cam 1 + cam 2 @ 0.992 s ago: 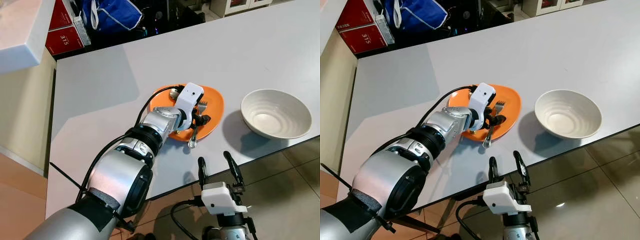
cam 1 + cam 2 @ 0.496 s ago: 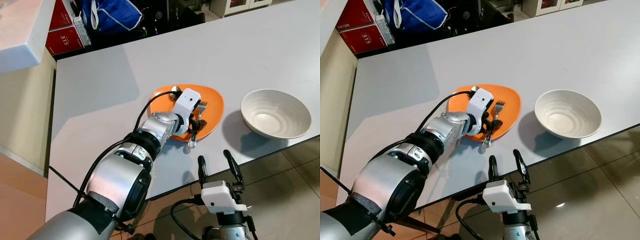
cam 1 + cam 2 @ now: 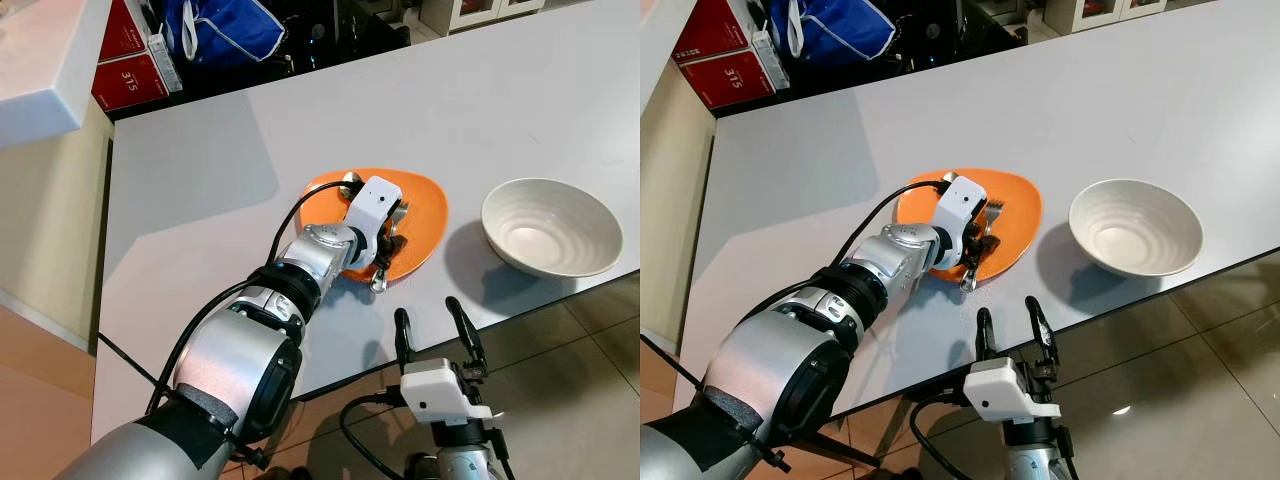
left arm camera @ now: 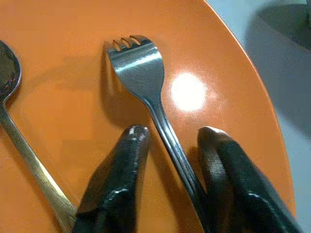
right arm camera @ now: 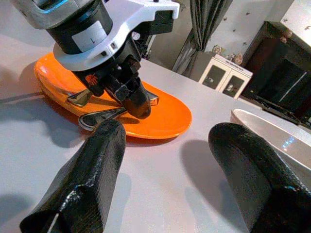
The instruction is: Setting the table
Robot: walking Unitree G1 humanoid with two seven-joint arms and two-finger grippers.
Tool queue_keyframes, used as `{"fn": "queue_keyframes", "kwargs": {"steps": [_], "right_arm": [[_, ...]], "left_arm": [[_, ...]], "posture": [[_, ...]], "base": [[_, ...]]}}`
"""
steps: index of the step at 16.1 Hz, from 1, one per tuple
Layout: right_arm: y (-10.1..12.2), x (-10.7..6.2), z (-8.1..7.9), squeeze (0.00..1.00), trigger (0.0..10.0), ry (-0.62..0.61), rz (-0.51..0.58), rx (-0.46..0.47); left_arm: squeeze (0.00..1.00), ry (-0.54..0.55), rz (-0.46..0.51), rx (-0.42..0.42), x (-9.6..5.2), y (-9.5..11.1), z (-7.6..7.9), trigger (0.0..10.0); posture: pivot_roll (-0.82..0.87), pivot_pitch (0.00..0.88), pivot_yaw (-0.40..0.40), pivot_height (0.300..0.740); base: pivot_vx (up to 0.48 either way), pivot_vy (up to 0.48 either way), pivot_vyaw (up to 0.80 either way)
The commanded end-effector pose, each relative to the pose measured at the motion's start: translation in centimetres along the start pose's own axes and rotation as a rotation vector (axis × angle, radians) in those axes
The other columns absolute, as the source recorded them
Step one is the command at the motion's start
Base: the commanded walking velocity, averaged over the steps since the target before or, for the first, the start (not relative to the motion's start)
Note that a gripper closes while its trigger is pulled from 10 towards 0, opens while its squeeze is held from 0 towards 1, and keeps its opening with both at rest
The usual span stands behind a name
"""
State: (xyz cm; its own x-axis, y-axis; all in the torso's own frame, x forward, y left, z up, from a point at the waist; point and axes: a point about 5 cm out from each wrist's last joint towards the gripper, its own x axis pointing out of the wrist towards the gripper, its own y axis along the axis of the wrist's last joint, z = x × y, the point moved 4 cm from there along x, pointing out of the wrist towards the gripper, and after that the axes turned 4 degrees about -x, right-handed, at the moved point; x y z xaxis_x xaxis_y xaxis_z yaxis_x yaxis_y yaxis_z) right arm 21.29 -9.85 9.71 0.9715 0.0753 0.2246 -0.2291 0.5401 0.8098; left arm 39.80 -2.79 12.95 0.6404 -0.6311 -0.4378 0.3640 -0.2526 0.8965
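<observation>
The left gripper (image 4: 170,145) reaches over the orange plate (image 3: 425,215) on the grey table (image 3: 200,170). Its two black fingers (image 4: 121,174) are a little apart, one on each side of the fork (image 4: 146,82) handle. The fork lies on the plate with its prongs pointing away from the gripper. I cannot tell if the fingers squeeze it. A spoon (image 4: 12,97) lies on the plate just beside the fork. A white bowl (image 3: 550,225) sits on the table near the plate, on the robot's right. The right gripper (image 3: 436,330) waits by the table's near edge with its fingers (image 5: 92,170) wide apart, holding nothing.
</observation>
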Motion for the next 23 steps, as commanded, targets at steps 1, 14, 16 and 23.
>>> {"fn": "queue_keyframes", "kwargs": {"steps": [1,14,16,23], "right_arm": [[0.0,-0.4,-0.6,0.00,10.0,0.016,-0.008,0.006],[0.5,-0.5,-1.2,0.00,10.0,0.026,-0.008,0.009],[0.5,-0.5,-1.3,0.00,10.0,0.025,-0.009,0.009],[0.6,-0.5,-1.3,0.00,10.0,0.022,-0.009,0.007]], "left_arm": [[0.00,-0.009,-0.014,-0.018,0.1,-0.9,0.2,0.0],[0.00,-0.043,0.100,-0.029,-0.4,2.4,0.0,0.0],[0.00,-0.033,0.076,0.010,-0.3,2.2,0.1,5.8],[1.00,-0.035,0.073,0.023,-0.2,2.3,0.3,10.0]], "posture": [[-0.22,0.095,0.158,0.740],[-0.20,0.106,0.154,0.740],[-0.20,0.108,0.154,0.740],[-0.20,0.110,0.157,0.740]], "base": [[0.000,0.000,0.00],[0.000,0.000,0.00],[0.000,0.000,0.00],[0.000,0.000,0.00]]}}
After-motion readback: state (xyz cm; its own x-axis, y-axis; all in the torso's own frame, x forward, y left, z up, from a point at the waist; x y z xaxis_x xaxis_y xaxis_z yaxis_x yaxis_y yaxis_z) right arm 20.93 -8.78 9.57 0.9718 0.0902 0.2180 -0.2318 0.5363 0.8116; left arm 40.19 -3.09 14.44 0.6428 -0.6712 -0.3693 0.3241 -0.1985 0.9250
